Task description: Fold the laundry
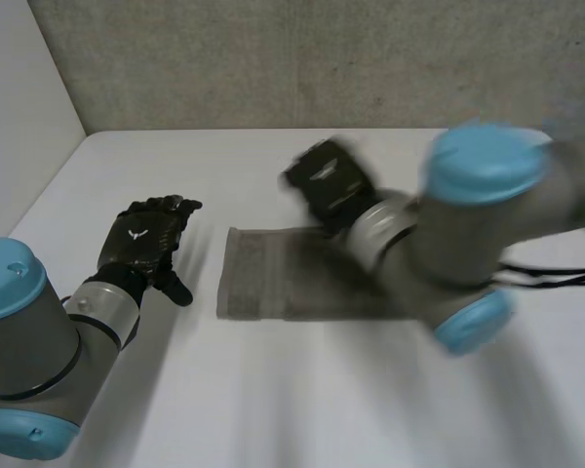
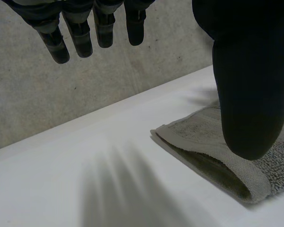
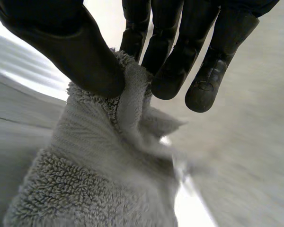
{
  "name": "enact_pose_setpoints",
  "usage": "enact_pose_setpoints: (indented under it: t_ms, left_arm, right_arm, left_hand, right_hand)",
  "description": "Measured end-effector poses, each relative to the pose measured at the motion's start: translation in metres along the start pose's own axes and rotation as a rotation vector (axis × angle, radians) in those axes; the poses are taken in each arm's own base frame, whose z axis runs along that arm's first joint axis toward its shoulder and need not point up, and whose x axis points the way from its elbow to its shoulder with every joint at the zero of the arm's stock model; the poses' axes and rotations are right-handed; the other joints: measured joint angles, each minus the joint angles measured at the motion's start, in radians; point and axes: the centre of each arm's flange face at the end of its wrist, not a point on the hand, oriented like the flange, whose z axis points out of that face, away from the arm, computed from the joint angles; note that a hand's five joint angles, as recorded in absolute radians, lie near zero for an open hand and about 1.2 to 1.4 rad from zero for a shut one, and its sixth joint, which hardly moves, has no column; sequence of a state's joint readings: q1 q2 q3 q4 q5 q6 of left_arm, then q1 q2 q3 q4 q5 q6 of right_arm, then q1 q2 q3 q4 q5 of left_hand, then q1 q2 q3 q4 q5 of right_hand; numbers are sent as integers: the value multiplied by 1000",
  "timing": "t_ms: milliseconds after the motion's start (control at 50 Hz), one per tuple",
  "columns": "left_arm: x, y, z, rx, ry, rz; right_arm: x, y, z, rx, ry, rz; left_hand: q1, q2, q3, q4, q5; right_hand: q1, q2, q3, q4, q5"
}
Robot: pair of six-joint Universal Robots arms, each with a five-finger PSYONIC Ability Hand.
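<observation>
I have the bench (image 1: 273, 390) bare apart from the towel (image 1: 273, 278), which lies near its middle as a folded grey strip running left to right. My right arm (image 1: 468, 234) reaches across the towel's right part, and the right hand (image 1: 327, 180) is swinging fast through the air, well above the bench. In the right wrist view that hand pinches a small ridge of terry between the thumb (image 3: 71, 52) and the fingertips (image 3: 173, 78).

My worry is that the pinch is shallow. This lift could pull the cloth out of it, or take up only the top layer and open the fold.

The left hand (image 1: 141, 244) is raised above the bench, well to the left of the towel, with its fingers (image 2: 75, 35) straight and holding nothing. Since nothing pins the near-left end, I judge that a pull could drag the whole strip askew.
</observation>
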State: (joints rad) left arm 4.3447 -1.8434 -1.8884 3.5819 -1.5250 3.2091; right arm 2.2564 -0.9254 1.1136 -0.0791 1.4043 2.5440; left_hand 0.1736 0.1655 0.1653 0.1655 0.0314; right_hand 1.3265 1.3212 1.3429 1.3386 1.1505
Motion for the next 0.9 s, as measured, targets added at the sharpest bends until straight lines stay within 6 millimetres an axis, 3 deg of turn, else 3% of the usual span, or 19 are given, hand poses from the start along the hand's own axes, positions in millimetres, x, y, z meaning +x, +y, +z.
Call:
enact_pose_setpoints:
  t_ms: [60,100,180,200,240,280,300,380,460,540,700,780,860,900]
  left_arm:
    - [0,0,0,0,0,0]
    - [0,0,0,0,-1,0]
    - [-1,0,0,1,-4,-1]
    - [-1,0,1,1,-5,-1]
    - [-2,0,1,1,-7,-2]
    - [-2,0,1,2,-8,-2]
    - [-2,0,1,2,-8,-2]
    - [-2,-1,1,4,-7,-2]
    - [-1,-1,1,13,-5,-1]
    - [2,-3,2,26,4,2]
    - [10,-5,2,42,27,5]
    - [13,-3,1,37,38,7]
    - [14,-1,0,32,42,7]
    - [15,-1,0,30,42,7]
  right_arm:
    - [-45,7,5,-22,-98,-19]
    - [-64,13,7,-39,-138,-28]
    - [-81,22,6,-66,-180,-32]
    - [-82,23,5,-71,-184,-28]
    - [-81,22,4,-73,-182,-18]
    - [-72,15,0,-65,-165,16]
    - [-69,13,-1,-62,-159,28]
    - [-37,1,-13,-51,-98,140]
    - [-6,3,-27,-74,-33,236]
    - [22,30,-47,-162,35,308]
    - [46,97,-75,-332,90,366]
    - [55,130,-83,-366,104,368]
    - [61,145,-84,-369,110,363]
    - [63,149,-83,-366,114,360]
  left_hand:
    - [0,0,0,0,0]
    - [0,0,0,0,0]
    - [0,0,0,0,0]
    - [0,0,0,0,0]
    - [0,0,0,0,0]
    - [0,0,0,0,0]
    - [0,0,0,0,0]
    - [0,0,0,0,0]
    - [0,0,0,0,0]
    - [0,0,0,0,0]
    - [0,0,0,0,0]
    - [0,0,0,0,0]
    - [0,0,0,0,0]
    - [0,0,0,0,0]
  right_hand:
    - [-2,-2,-2,-1,-1]
    - [-65,-57,-79,-67,-59]
    - [-362,-358,-376,-352,-348]
    - [-560,-553,-571,-548,-552]
    - [-743,-737,-755,-749,-759]
    - [-1013,-1014,-1031,-1025,-1048]
    - [-1043,-1046,-1063,-1058,-1080]
    - [-1091,-1074,-1099,-1082,-1089]
    - [-1091,-1074,-1099,-1082,-1089]
    - [-1091,-1074,-1099,-1082,-1089]
    - [-1023,-1025,-1048,-1043,-1023]
    - [-608,-595,-623,-634,-608]
    - [-94,-75,-115,-121,-99]
    - [8,18,-18,-12,14]
